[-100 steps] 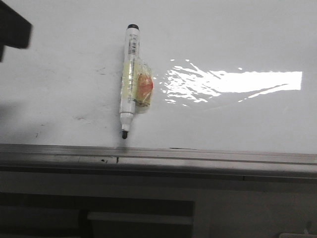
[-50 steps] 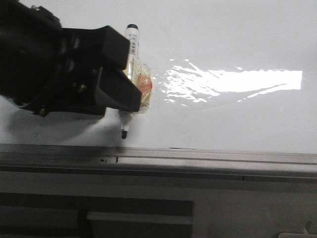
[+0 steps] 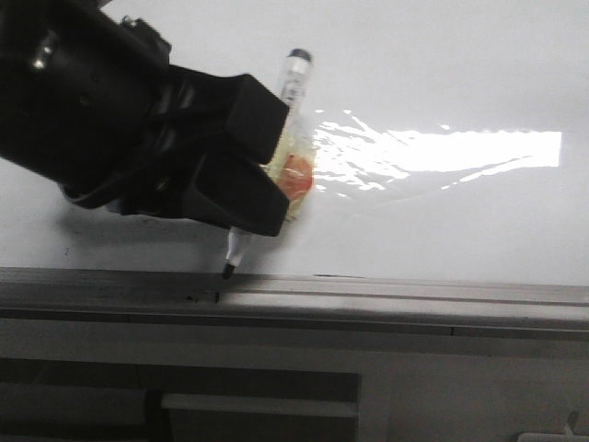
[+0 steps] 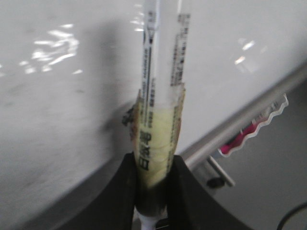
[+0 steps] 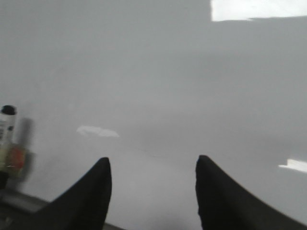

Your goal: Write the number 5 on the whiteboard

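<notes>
Front view: on the left, the left pincer (image 3: pixel 248 166) is closed on a whiteboard marker (image 3: pixel 276 157), gripped at its taped middle. The marker is tilted, its cap end up and to the right, its black tip (image 3: pixel 227 270) down at the whiteboard's grey metal frame edge (image 3: pixel 386 295). The marker is judged light and stiff, with a smooth barrel likely to slip; the yellowish tape wrap (image 4: pixel 156 143) seems the best place for a hold, and it is taken there now. The whiteboard (image 3: pixel 442 74) is seen as glossy, hard and flat, with strong glare right of the marker. No number 5 is seen on it yet; only faint dark smudges (image 3: pixel 69 249) are visible. Nothing is seen blocking the writing area. On the right, the right pincer (image 5: pixel 151 189) is held open and empty over the board.
</notes>
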`<state>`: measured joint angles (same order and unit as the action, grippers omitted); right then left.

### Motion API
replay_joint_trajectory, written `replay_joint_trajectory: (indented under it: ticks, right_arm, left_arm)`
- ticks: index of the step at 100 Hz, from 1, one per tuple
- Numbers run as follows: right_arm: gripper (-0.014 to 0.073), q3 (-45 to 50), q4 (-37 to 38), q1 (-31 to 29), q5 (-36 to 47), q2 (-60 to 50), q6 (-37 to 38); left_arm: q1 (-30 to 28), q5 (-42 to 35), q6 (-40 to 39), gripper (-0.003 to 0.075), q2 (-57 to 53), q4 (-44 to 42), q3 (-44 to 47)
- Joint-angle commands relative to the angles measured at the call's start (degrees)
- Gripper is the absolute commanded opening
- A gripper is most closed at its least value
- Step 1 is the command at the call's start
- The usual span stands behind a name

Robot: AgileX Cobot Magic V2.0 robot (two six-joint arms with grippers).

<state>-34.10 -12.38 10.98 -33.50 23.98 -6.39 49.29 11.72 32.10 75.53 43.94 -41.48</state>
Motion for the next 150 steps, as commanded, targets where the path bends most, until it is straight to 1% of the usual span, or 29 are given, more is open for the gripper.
replay_joint_trajectory:
  ticks: [1, 4, 11, 22, 28, 35, 42, 60, 79, 92, 108, 113, 120, 127, 132, 136, 139, 144, 148, 150]
  right_arm:
    - [0.0353, -3.9, -10.4, 1.5, 0.2, 3.3, -13.4]
    - [0.0353, -4.7, -13.4, 2.5, -1.0, 4.3, -18.0]
    - [0.0353, -5.8, -20.3, 4.5, -4.0, 7.3, -26.1]
    - [0.0355, -6.9, -25.6, 8.6, -7.4, 11.3, -35.8]
    - [0.0355, -7.2, -27.5, 10.8, -8.6, 13.4, -39.9]
    - [0.0355, -7.4, -29.7, 13.6, -8.9, 15.5, -44.0]
    - [0.0355, -7.9, -31.0, 16.4, -7.8, 17.5, -46.5]
    - [0.0355, -9.0, -31.2, 22.1, -1.6, 21.9, -46.8]
    - [0.0355, -9.4, -31.2, 26.7, 3.5, 27.7, -46.8]
    - [0.0355, -9.4, -31.6, 28.0, 5.7, 32.1, -46.8]
    - [0.0348, -9.4, -36.5, 28.3, 6.8, 35.5, -46.8]
    - [0.0323, -9.4, -36.9, 28.3, 6.8, 36.1, -46.8]
    - [0.0242, -9.4, -37.0, 28.3, 6.8, 36.6, -46.8]
    - [0.0115, -9.4, -37.0, 28.3, 6.9, 36.6, -46.8]
    - [0.0001, -9.4, -37.0, 28.3, 7.0, 36.6, -46.8]
    - [-0.0067, -9.4, -37.0, 28.3, 7.0, 36.6, -46.8]
    - [-0.0065, -9.4, -37.1, 28.3, 7.0, 36.6, -46.8]
    - [-0.0063, -9.4, -37.1, 28.3, 6.9, 36.6, -46.8]
    - [-0.0063, -9.4, -37.1, 28.3, 6.9, 36.6, -46.8]
    - [-0.0063, -9.4, -37.1, 28.3, 7.1, 36.5, -46.8]
  left_arm:
    - [0.7, 5.8, 4.2, -0.002, -3.3, -7.3, -4.3]
    - [1.3, 8.0, 6.8, -0.002, -3.9, -9.2, -5.2]
    - [2.7, 12.0, 14.8, -0.002, -5.5, -12.4, -7.0]
    - [4.7, 12.3, 25.8, -0.002, -7.9, -13.4, -7.4]
    - [5.5, 12.1, 30.2, -0.002, -8.5, -13.4, -7.4]
    - [6.1, 12.1, 33.1, -0.002, -9.1, -13.4, -7.4]
    - [6.1, 12.1, 33.4, -0.002, -9.3, -13.4, -7.4]
    - [6.1, 12.1, 33.4, -0.002, -9.3, -13.4, -7.4]
    - [6.1, 12.1, 33.4, -0.002, -9.3, -13.4, -7.4]
    - [6.1, 11.9, 33.4, -0.002, -9.3, -13.4, -7.4]
    - [6.1, 11.8, 33.4, -0.002, -9.3, -13.4, -7.4]
    - [6.1, 11.7, 33.4, -0.002, -9.3, -13.4, -7.4]
    - [6.1, 11.7, 33.4, -0.002, -9.3, -13.4, -7.4]
    - [6.1, 11.7, 33.4, -0.002, -9.3, -13.2, -7.4]
    - [6.1, 11.5, 33.4, -0.002, -9.3, -13.2, -7.4]
    - [6.1, 11.5, 33.4, -0.0019, -9.3, -13.2, -7.4]
    - [6.1, 11.4, 33.4, -0.0016, -9.3, -13.0, -7.5]
    - [6.1, 11.1, 33.4, 0.0017, -9.3, -12.4, -7.5]
    - [6.1, 10.8, 33.4, 0.0076, -9.3, -12.0, -7.5]
    - [6.1, 10.8, 33.4, 0.0133, -9.3, -11.7, -7.5]
